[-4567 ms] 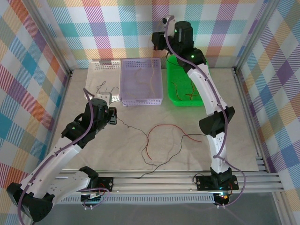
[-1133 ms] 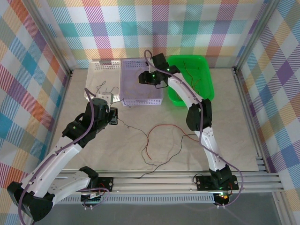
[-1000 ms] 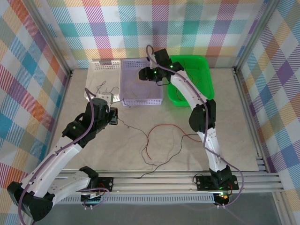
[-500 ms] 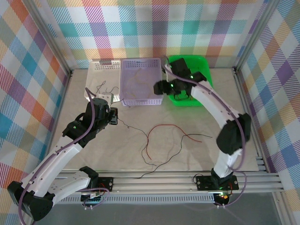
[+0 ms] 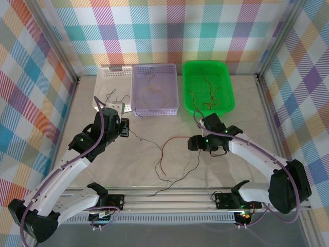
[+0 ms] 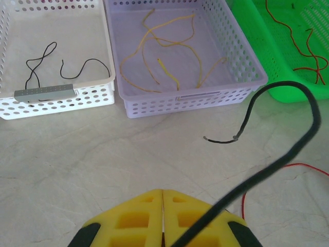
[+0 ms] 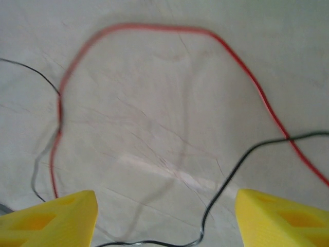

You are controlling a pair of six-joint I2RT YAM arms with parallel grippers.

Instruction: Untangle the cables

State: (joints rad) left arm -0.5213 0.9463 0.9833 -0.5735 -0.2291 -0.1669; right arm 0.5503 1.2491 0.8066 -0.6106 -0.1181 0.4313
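A: What has changed in the last half second?

B: The right arm. It was hanging over the near rim of the green basket (image 5: 208, 113) at the far edge of the counter (image 5: 133, 170). Now it has swung down to the middle of the counter, and the right fingers (image 5: 192, 143) sit just over the right-hand part of the red cable (image 5: 177, 138).

A: Do they hold it?

B: No. In the right wrist view the yellow pads (image 7: 51, 216) are spread wide and grip nothing. The red cable arches over the bare counter beyond them, with black cable crossing it at the right.

A: And the left arm?

B: It is unmoved, toward the left edge. The left fingers (image 6: 154, 222) stay pressed together on the black cable (image 6: 288, 154), which curls up out of them. Its free end shows just before the near wall of the lavender basket (image 6: 190, 98).

A: The other cables?

B: They lie as before, red and black crossed mid-counter. The yellow cables (image 6: 167, 72) lie in the lavender basket, the red strands (image 5: 205, 100) in the green one and the short black pieces (image 6: 85, 60) in the white basket (image 6: 61, 105). The three baskets stand side by side along the far edge.
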